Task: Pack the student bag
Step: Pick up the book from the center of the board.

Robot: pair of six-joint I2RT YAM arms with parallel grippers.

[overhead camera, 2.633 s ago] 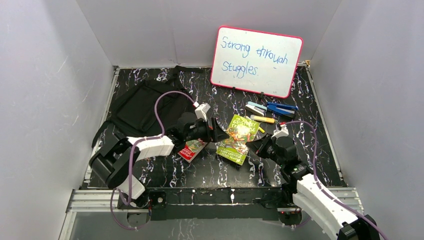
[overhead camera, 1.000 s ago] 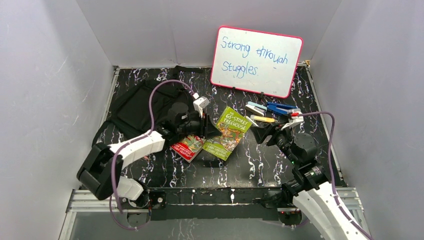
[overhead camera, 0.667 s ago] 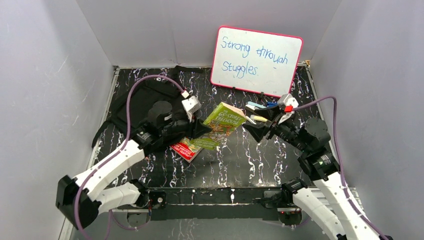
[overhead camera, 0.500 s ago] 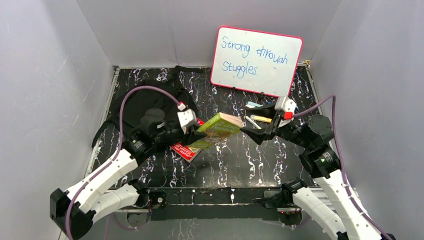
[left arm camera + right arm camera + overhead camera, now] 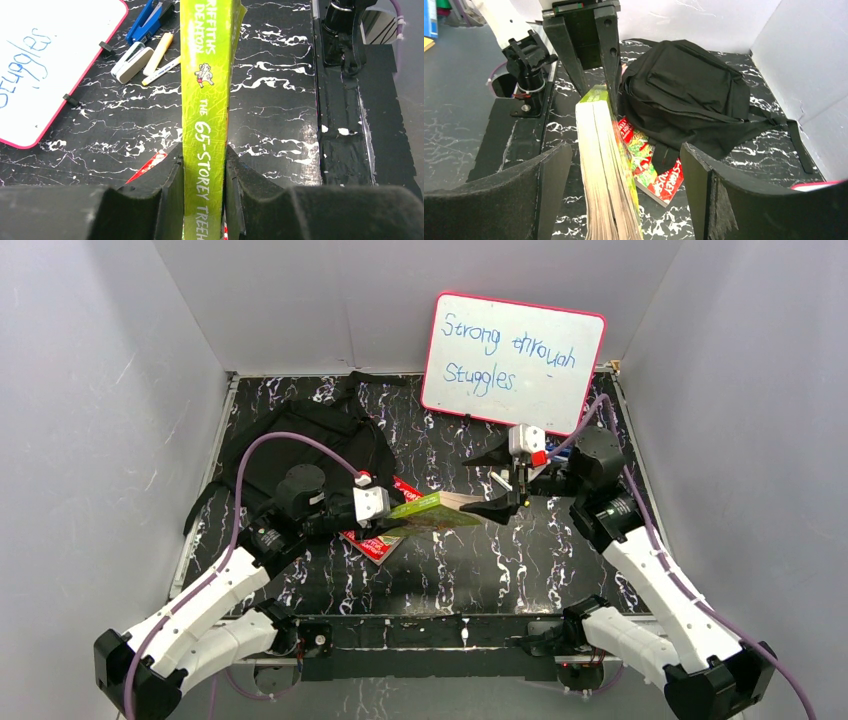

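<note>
In the top view, the left claw (image 5: 385,512) is clamped on the green book (image 5: 430,508) and holds it in the air on its edge. A short while ago this book lay flat on the tabletop (image 5: 450,570) beside the red book (image 5: 375,543). The right claw (image 5: 497,483) has swung in from the right side and its jaws, now wide apart, stand around the free end of the book. The student bag (image 5: 300,440) lies at the far left of the tabletop, behind the left arm.

In the left wrist view, the fingers press on the two covers of the green book (image 5: 205,100), either side of the spine, so the grip looks firm.

In the right wrist view, the page edge of the green book (image 5: 606,170) is between the open jaws with a gap on each side, so nothing is gripped there. The student bag (image 5: 689,90) looks shut, and the red book (image 5: 654,170) lies just in front of it. I judge that packing has only started: the book is up, but it is not in the bag yet
</note>
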